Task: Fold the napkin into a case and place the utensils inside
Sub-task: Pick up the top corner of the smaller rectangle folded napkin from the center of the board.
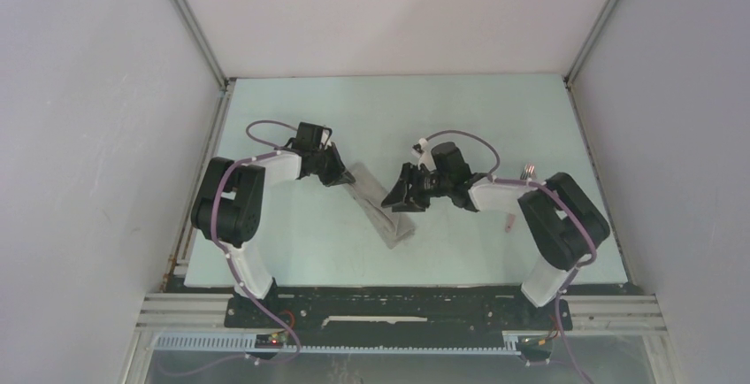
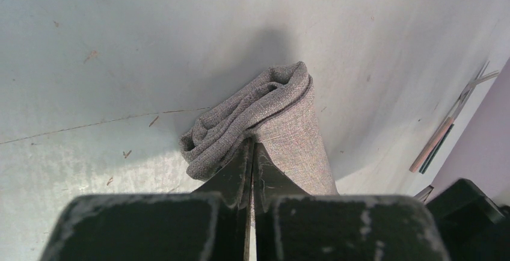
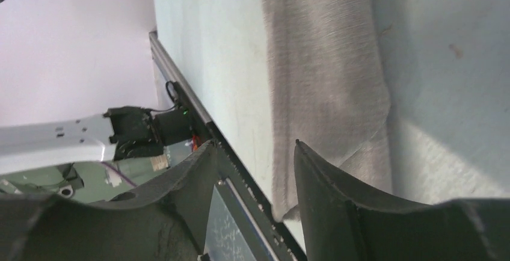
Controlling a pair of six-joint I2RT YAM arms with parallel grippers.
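Note:
The taupe-grey napkin point(image 1: 382, 207) lies on the pale table as a narrow folded strip, running diagonally from far left to near right. My left gripper point(image 1: 340, 176) is shut on its far end; the left wrist view shows the cloth point(image 2: 282, 116) bunched and pinched at the closed tips point(image 2: 251, 147). My right gripper point(image 1: 398, 200) hovers open over the strip's middle, the cloth point(image 3: 325, 80) ahead of the spread jaws point(image 3: 254, 147). The utensils point(image 1: 529, 170) lie at the right, mostly hidden by the right arm. Their pink and teal handles show in the left wrist view point(image 2: 442, 138).
Grey enclosure walls stand close on the left, right and back. The table's metal front rail point(image 1: 398, 300) runs along the near edge and shows in the right wrist view point(image 3: 192, 101). The right arm's forearm crosses over the utensils.

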